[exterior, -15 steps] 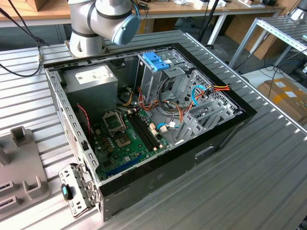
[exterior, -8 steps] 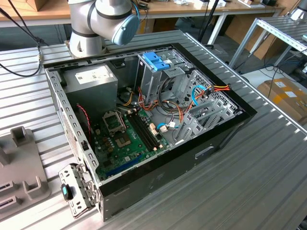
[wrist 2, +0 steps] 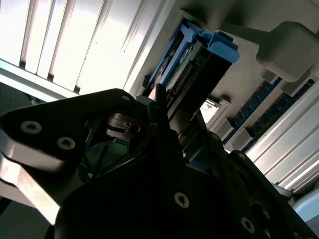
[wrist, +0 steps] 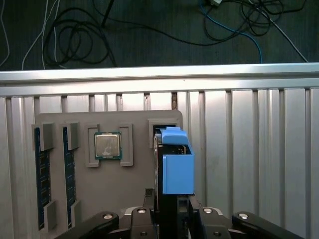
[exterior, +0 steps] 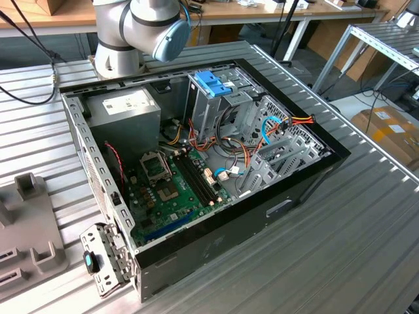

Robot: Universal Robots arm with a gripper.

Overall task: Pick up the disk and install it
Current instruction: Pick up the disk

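Evidently the step in hand is the pick-up. In the first wrist view the hand (wrist: pixel 171 201) appears clenched on the disk (wrist: pixel 172 149), with its black fingers (wrist: pixel 149 195) pressed to the two broad faces. The disk stands on edge at a recessed slot (wrist: pixel 164 124) in the grey holder tray (wrist: pixel 134 179); whether its far end has cleared that slot cannot be told.

To do this well, the grip likely needs to bear on the flat metal faces rather than on the blue plastic rail (wrist: pixel 178 174), which would probably flex. Any travel should run straight along the slot so the rails do not bind on its walls.

The disk is a thin, hard slab, dark on edge and capped with smooth matte blue plastic. In the second wrist view a blue tab (wrist 2: pixel 219 47) juts from its end. The tray is dull moulded grey and also seats a square processor (wrist: pixel 107 146) with a shiny lid and bluish memory sticks (wrist: pixel 41 174). It lies on a ribbed, bright metal surface (wrist: pixel 249 149).

In the exterior view the open computer case (exterior: pixel 222 252) sits on that ribbed surface, and a blue bracket (exterior: pixel 213 84) tops its steel drive cage.
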